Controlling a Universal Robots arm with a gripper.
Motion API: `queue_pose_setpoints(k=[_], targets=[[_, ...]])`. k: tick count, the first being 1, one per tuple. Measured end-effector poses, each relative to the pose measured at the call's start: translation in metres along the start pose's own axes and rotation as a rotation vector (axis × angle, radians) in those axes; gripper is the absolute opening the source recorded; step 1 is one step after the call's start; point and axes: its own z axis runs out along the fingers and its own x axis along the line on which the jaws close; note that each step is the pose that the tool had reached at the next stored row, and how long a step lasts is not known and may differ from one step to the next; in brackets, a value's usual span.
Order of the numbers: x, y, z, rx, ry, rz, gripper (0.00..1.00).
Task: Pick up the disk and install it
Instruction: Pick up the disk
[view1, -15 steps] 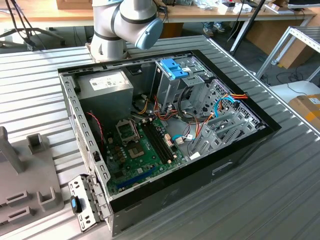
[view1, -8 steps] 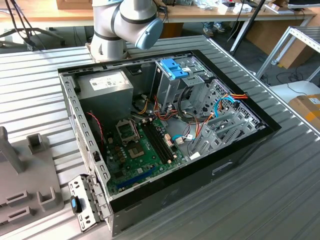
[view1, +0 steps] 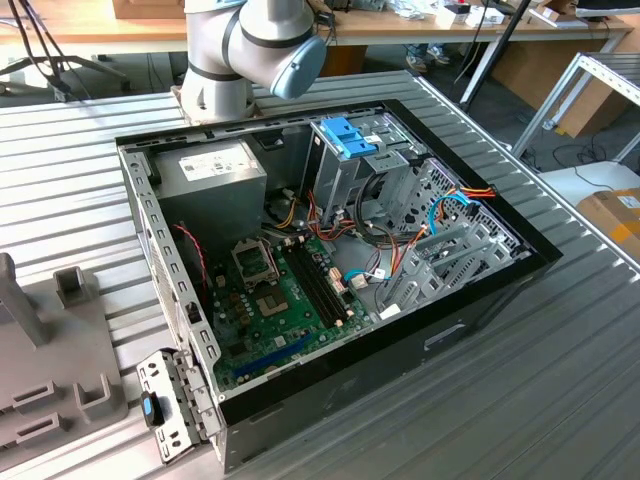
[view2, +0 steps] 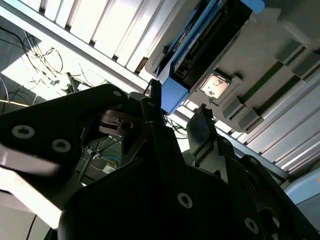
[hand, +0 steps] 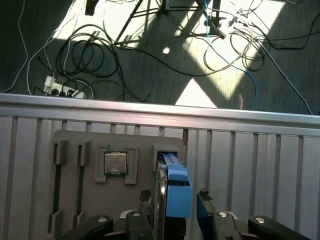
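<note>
Your gripper (hand: 174, 197), fingers spread, straddles the disk (hand: 176, 172), on edge in the grey holder (hand: 92, 200), long axis running between them.

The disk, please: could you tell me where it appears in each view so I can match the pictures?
First wrist view: the disk stands on edge in the grey holder plate, beside the square chip.
Second wrist view: the disk is next to that chip on the plate.
Exterior view: the plate lies at the exterior view's left.
Shared landmark: the holder plate.
</note>
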Motion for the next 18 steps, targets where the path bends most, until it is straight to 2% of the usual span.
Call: queue_pose_setpoints(k=[3, 7, 11, 15, 18], targets=[[0.0001, -0.0001, 0.0029, 0.0001, -0.0001, 0.0, 0.48], [0.0005, -0.0005, 0.0133, 0.0002, -0.0001, 0.0, 0.48], [0.0006, -0.0007, 0.0183, 0.0001, 0.0, 0.0, 0.48], [0.0009, -0.0009, 0.0261, 0.0, 0.0, 0.0, 0.48], [0.001, -0.0011, 0.0289, 0.0001, 0.0, 0.0, 0.48]])
